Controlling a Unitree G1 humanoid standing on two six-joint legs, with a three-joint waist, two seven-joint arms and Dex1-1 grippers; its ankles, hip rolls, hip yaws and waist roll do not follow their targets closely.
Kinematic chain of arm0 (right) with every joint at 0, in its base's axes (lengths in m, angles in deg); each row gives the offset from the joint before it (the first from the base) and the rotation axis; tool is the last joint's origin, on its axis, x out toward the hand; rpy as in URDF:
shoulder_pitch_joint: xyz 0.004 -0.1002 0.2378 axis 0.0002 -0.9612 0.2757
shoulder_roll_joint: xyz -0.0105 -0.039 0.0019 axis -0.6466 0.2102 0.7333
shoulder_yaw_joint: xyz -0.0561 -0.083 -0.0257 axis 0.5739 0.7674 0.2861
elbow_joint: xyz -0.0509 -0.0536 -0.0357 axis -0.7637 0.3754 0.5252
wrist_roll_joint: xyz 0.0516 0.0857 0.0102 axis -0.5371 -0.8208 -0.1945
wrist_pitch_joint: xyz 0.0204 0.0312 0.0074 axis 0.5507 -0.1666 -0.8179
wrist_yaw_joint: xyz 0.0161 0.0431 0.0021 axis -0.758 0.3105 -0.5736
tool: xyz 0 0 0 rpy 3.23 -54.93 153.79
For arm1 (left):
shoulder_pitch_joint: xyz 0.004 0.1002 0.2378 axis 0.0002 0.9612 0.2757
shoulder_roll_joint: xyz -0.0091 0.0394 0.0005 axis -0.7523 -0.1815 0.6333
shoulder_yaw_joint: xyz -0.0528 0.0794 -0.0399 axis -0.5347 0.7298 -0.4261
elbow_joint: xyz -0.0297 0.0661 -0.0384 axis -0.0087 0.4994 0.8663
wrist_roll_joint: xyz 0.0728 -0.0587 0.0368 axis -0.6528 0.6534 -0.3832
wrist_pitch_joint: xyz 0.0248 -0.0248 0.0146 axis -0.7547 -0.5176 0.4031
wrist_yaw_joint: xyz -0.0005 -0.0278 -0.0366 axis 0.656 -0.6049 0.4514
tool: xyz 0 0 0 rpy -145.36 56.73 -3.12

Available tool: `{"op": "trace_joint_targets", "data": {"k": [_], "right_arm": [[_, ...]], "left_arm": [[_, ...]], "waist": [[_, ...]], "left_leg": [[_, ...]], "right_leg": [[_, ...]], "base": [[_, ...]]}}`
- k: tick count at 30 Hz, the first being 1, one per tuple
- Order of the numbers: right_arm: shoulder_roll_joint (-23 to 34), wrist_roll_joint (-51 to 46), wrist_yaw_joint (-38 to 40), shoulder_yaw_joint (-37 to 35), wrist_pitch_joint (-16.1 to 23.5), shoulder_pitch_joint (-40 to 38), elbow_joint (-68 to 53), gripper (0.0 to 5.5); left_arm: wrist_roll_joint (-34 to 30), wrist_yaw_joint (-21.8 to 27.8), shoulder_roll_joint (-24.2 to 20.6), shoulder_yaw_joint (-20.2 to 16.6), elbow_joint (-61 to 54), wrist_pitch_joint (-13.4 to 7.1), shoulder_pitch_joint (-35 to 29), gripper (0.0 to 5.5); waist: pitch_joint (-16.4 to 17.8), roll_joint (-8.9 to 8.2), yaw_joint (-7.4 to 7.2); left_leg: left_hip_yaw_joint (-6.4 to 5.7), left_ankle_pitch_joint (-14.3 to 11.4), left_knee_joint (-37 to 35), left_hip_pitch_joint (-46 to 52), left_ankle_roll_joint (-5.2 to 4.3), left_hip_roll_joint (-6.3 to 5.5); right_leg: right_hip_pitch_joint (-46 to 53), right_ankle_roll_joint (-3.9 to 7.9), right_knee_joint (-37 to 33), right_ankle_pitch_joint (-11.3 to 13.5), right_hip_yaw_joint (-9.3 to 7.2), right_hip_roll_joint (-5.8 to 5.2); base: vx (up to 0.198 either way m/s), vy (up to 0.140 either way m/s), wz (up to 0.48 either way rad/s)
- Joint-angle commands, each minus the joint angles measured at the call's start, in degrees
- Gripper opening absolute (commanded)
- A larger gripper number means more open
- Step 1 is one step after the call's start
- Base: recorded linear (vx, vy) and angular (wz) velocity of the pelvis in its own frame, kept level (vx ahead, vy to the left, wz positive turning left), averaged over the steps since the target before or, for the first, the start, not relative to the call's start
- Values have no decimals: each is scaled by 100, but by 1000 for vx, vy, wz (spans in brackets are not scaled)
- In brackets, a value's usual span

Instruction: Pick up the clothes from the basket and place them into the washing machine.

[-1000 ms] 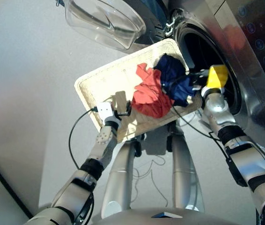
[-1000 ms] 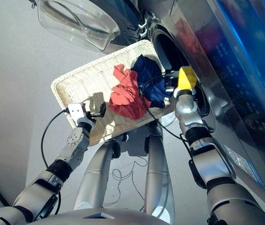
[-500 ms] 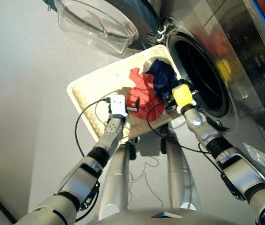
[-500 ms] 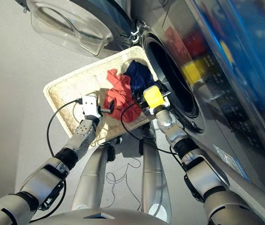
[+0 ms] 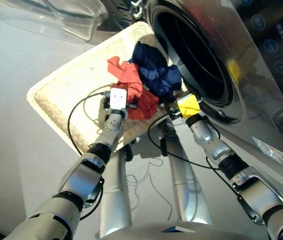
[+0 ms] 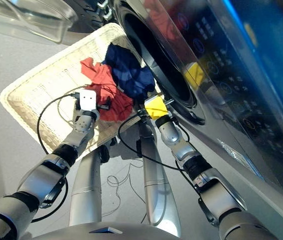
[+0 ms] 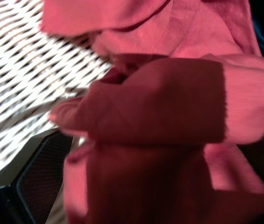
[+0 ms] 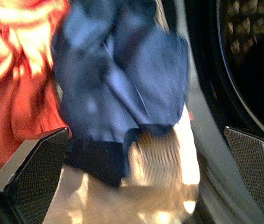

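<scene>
The cream basket lies on the floor against the washing machine. The left gripper is down on the coral red garment, fingers set wide with red cloth bunched between them. Next to it, the navy blue garment is heaped at the basket's far corner beside the open drum mouth. The right gripper hovers at the basket's edge, spread wide and empty.
</scene>
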Motion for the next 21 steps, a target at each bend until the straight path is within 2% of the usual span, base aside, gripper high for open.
{"op": "trace_joint_targets", "data": {"k": [1,7,10,13,15,21], "right_arm": [[-52,-143,-127,-67,408,-186,-733,550],[-42,-163,-159,-184,390,-310,-527,550],[-22,-64,-144,-202,368,-310,-408,550],[-35,246,-78,-118,296,-258,-153,550],[-9,502,-40,-21,222,-194,22,550],[69,1376,-17,354,43,-27,404,550]], "left_arm": [[-20,-165,-48,-297,426,-56,-272,0],[307,-5,22,-346,101,-239,-139,0],[540,112,61,-363,-328,-401,157,0],[799,242,141,-372,-696,-515,474,0],[993,349,188,-349,-1003,-571,664,0],[1571,751,344,-343,-1848,-651,1264,0]], "waist": [[147,-83,-124],[-66,16,-164],[-165,57,-101],[-189,80,0],[-164,93,68],[-202,157,297]], "left_leg": [[-209,-216,443,-178,70,-58],[-233,-80,-20,86,38,-168],[-220,65,-526,473,15,-239],[-230,264,-1142,985,-34,-317],[-233,419,-1552,1373,-71,-429],[-274,831,-2622,2434,-148,-753]], "right_leg": [[181,205,50,-75,-511,73],[371,194,-272,-12,-531,-27],[688,214,-571,71,-516,-142],[1162,250,-944,177,-496,-309],[1553,284,-1259,252,-515,-412],[2560,354,-1936,392,-601,-547]], "base": [[25,-9,-183],[8,4,6],[55,14,95],[57,-9,217],[34,-16,178],[39,-21,297]]}}
